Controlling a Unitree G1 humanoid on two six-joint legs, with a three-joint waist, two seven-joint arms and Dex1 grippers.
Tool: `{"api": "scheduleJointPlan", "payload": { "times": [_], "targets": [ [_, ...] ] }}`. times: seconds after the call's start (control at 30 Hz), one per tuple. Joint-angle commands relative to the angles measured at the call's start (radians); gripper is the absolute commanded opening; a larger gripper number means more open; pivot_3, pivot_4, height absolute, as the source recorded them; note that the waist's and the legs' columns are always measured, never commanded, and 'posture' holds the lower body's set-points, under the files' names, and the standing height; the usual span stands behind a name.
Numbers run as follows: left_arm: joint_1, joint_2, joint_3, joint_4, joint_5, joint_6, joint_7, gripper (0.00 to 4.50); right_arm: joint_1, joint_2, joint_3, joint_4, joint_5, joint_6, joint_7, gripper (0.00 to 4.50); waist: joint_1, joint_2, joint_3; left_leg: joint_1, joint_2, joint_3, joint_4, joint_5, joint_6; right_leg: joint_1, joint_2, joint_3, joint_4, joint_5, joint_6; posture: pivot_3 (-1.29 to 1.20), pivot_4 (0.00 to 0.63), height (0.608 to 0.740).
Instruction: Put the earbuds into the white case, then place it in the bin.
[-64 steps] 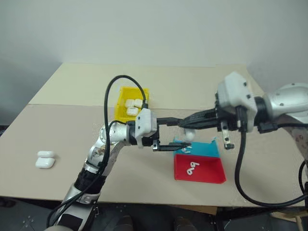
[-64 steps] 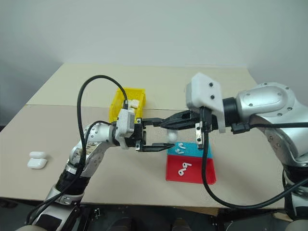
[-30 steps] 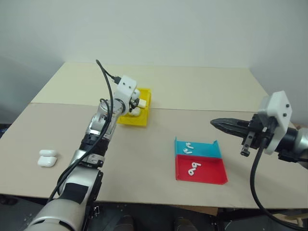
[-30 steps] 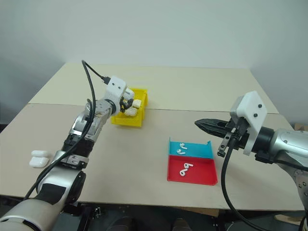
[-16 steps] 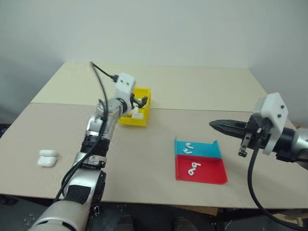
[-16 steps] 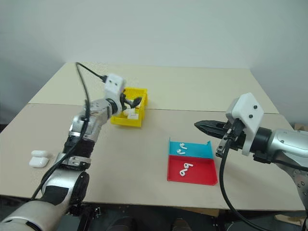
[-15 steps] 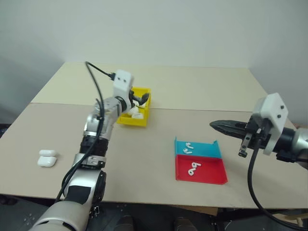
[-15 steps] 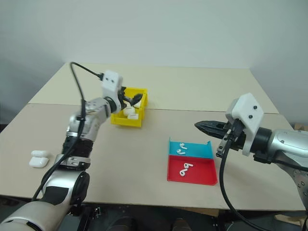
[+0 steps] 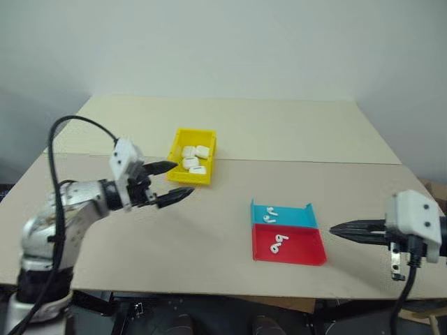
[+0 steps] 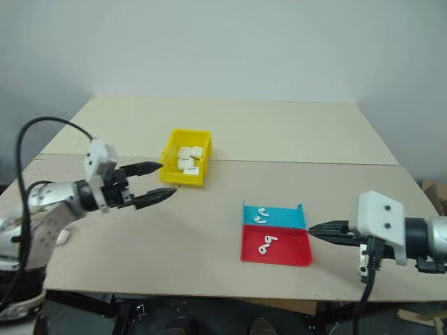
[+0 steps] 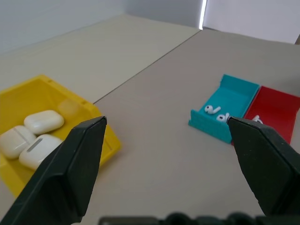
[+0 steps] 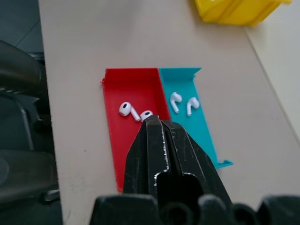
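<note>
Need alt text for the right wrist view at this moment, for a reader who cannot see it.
The right gripper, its black fingers together, points down at a red tray holding two earbuds, beside a blue tray holding two more. A corner of the yellow bin sits beyond on the tan table.
</note>
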Motion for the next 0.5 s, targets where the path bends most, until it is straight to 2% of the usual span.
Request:
{"api": "scheduleJointPlan", "payload": {
  "times": [0.03,0.33,0.37,0.5],
  "targets": [
    [0.071,0.045,0.075,-0.097,-0.058,-0.042,-0.059,4.50,0.011,-0.003,-0.082,0.027,0.022,-0.045,0.076,1.28,0.001,0.000,0.000,0.001,0.000,0.000,0.000,0.000,0.000,0.001,0.000,0.000,0.000,0.000,0.000,0.00,0.150,0.740],
    [0.192,0.086,0.155,-0.171,-0.153,-0.039,-0.077,4.50,0.034,-0.009,-0.086,0.073,-0.011,-0.076,0.115,4.27,0.001,0.000,0.000,0.001,0.001,0.001,0.000,0.000,0.000,0.000,0.000,0.000,0.000,0.000,0.000,0.00,0.150,0.740],
    [0.198,0.091,0.157,-0.172,-0.156,-0.038,-0.072,4.50,0.030,-0.020,-0.075,0.078,-0.021,-0.054,0.096,4.48,0.001,0.000,0.000,0.001,0.001,0.001,0.000,0.000,0.000,0.000,0.000,0.001,0.000,0.000,0.000,0.00,0.150,0.740],
    [0.219,0.113,0.158,-0.174,-0.174,-0.034,-0.084,4.50,0.033,-0.031,-0.075,0.088,-0.044,-0.068,0.103,4.48,0.000,0.000,0.000,0.002,0.001,0.002,0.000,0.000,0.000,0.000,0.000,0.001,0.000,0.000,0.000,0.00,0.150,0.740]
  ]
}}
